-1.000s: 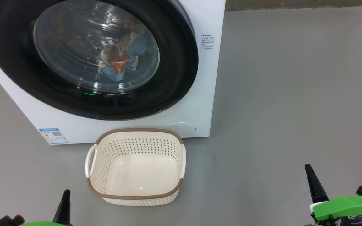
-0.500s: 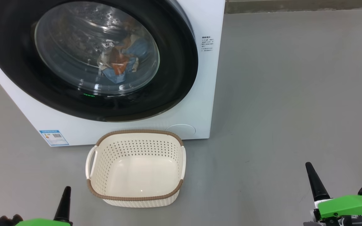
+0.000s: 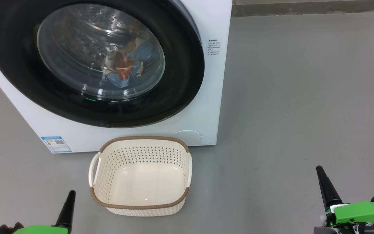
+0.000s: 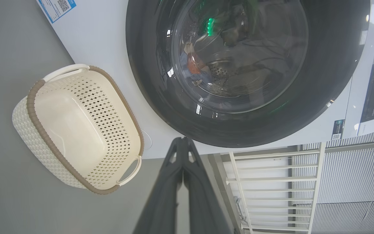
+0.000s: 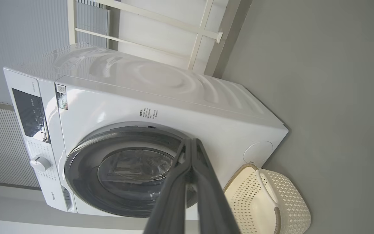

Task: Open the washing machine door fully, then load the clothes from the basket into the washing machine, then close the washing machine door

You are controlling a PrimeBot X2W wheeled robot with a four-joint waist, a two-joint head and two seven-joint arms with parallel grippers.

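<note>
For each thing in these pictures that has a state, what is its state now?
washing machine door: closed.
clothes: inside the washing machine, behind the door.
basket: empty, upright.
left tool: shut, holding nothing.
right tool: shut, holding nothing.

The washing machine (image 3: 214,97) is finished white, its door (image 3: 180,81) rimmed black. The perforated basket (image 3: 141,212) is coloured cream, edged brown; the clothes (image 3: 122,70) are seemingly blue and orange.

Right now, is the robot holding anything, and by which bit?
Nothing is held: the dark long-fingered left gripper and the matching right gripper are both shut on nothing.
</note>
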